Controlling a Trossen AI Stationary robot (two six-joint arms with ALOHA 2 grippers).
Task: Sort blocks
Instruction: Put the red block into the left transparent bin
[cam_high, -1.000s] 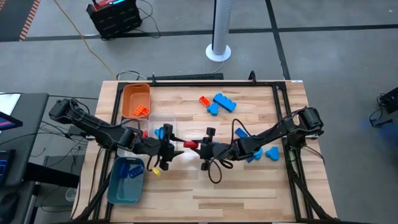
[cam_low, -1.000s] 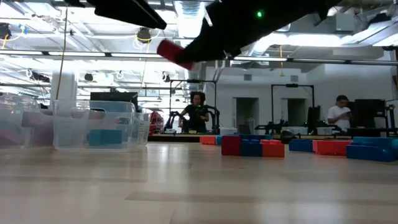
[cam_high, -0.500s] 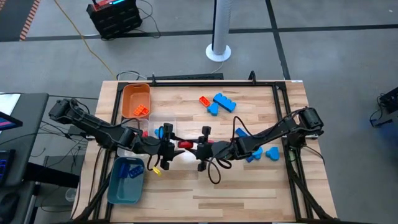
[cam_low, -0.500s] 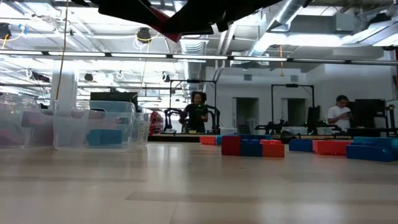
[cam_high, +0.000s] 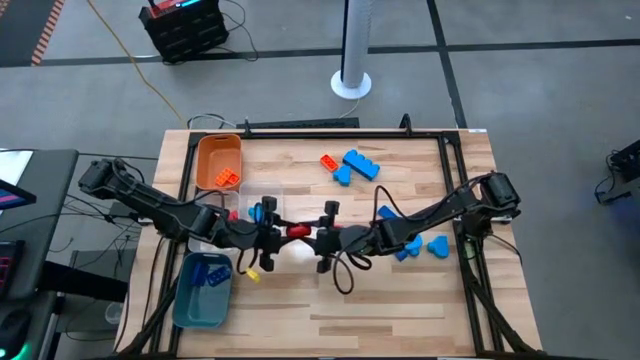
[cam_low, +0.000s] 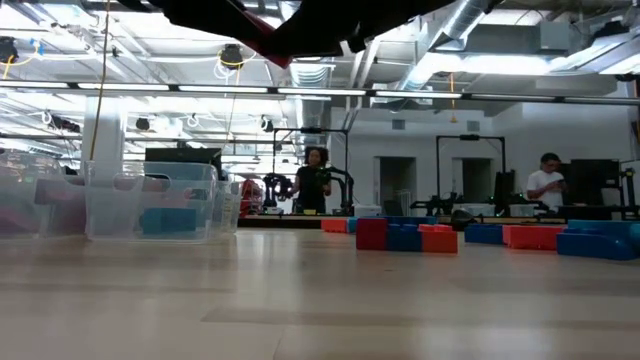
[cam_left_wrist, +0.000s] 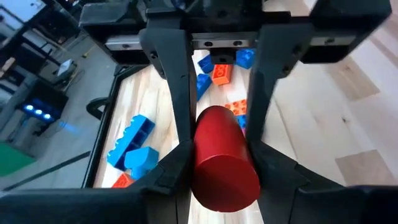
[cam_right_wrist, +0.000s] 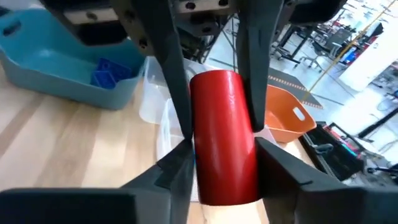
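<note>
A red cylinder block (cam_high: 297, 231) hangs level above the table's middle, between my two grippers, which meet tip to tip. My left gripper (cam_left_wrist: 219, 158) comes from the table's left and is shut on the block's left end. My right gripper (cam_right_wrist: 222, 155) comes from the right. Its fingers stand on either side of the block's other end, and the right wrist view shows a narrow gap at one of them. Loose blue and orange blocks (cam_high: 350, 165) lie at the far middle of the table. More blue blocks (cam_high: 415, 245) lie at the right, under my right arm. My left gripper pinches the red cylinder's curved sides (cam_left_wrist: 198, 155) between its two fingers, at the end nearer the table's left. The fingers come in about level from the left and lie along the cylinder. The cylinder is lifted clear of the table and lies roughly level.
Four trays stand along the left side: an orange tray (cam_high: 218, 165) with orange blocks at the far left, two clear trays (cam_high: 255, 200) beside it, and a teal tray (cam_high: 203, 290) with blue blocks near the front. In the low view, people show in the room beyond the table.
My right gripper has risen and gone a little toward the table's left, carrying the red cylinder up between my left gripper's fingers. The cylinder is now higher and closer to the left gripper than before.
</note>
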